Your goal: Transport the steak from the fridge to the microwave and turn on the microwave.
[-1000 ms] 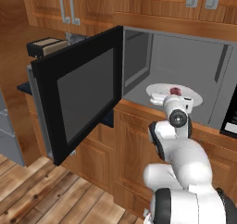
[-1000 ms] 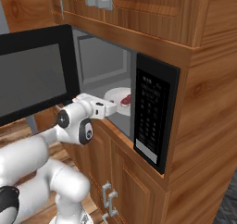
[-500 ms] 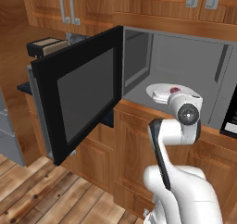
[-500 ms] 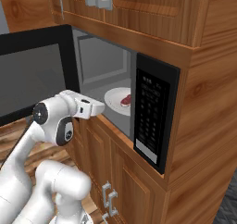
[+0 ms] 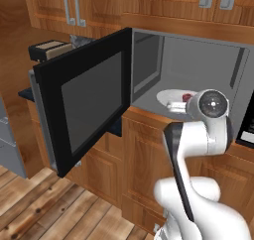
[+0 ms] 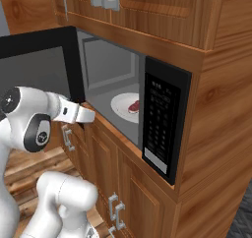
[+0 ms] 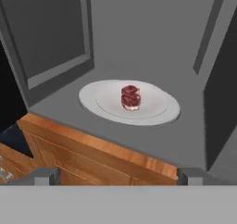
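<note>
The microwave [image 5: 198,60] stands open, its black-framed door [image 5: 89,102] swung out to the left. Inside, the steak [image 7: 130,96], a small dark red marbled piece, lies in the middle of a white plate [image 7: 92,98] on the grey cavity floor. It also shows in the base views as the steak [image 6: 133,105] [image 5: 187,97] on the plate [image 6: 120,104]. My gripper [image 7: 118,177] is open and empty, just outside the cavity's front edge and pointing at the plate. From the right, the gripper [image 6: 90,116] sits at the wooden ledge. The fridge is mostly out of view.
The black control panel [image 6: 160,124] is at the microwave's right. Wooden cupboards run above [image 6: 147,11] and below [image 6: 123,183] it. The open door blocks the space to the left. A toaster [image 5: 49,49] sits on the counter behind the door, and the grey fridge's corner [image 5: 7,145] is at far left.
My hand has drawn back out of the microwave, away from the plate, while the elbow swung up. The steak stays on the plate. The fingers remain open.
</note>
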Controlling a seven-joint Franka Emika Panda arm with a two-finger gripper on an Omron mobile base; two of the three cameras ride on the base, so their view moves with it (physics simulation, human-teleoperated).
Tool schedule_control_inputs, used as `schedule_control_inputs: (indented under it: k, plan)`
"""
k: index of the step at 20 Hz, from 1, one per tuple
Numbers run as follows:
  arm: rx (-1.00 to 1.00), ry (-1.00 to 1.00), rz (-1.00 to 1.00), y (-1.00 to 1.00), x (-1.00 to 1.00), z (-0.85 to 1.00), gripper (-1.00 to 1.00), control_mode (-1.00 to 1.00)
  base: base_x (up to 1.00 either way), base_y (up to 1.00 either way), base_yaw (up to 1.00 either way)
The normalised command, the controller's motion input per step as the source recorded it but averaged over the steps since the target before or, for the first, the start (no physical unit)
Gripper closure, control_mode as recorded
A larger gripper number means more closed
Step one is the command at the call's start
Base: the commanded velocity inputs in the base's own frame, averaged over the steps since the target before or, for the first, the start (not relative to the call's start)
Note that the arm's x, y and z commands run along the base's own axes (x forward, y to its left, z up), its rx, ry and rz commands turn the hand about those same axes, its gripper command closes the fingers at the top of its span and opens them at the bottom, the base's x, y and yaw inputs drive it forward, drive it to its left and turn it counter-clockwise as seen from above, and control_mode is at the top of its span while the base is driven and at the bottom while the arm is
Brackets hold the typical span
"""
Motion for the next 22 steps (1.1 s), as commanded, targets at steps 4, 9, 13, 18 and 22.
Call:
schedule_control_inputs:
  k: [4, 9, 13, 18, 22]
  plan:
    - [-0.23, 0.0, 0.0, 0.35, -0.92, -0.28, -1.0, -1.0, 0.0, 0.0, 0.0]
    - [-0.26, -0.03, 0.02, 0.44, -0.93, -0.57, -1.0, -1.0, 0.0, 0.0, 0.0]
    - [-0.33, -0.07, 0.05, 0.54, -0.83, -0.56, -1.0, -1.0, 0.0, 0.0, 0.0]
    - [-0.46, -0.08, 0.11, 0.51, -0.81, -0.54, -1.0, -1.0, 0.0, 0.0, 0.0]
    - [-0.48, -0.07, 0.11, 0.46, -0.73, -0.59, -1.0, -1.0, 0.0, 0.0, 0.0]
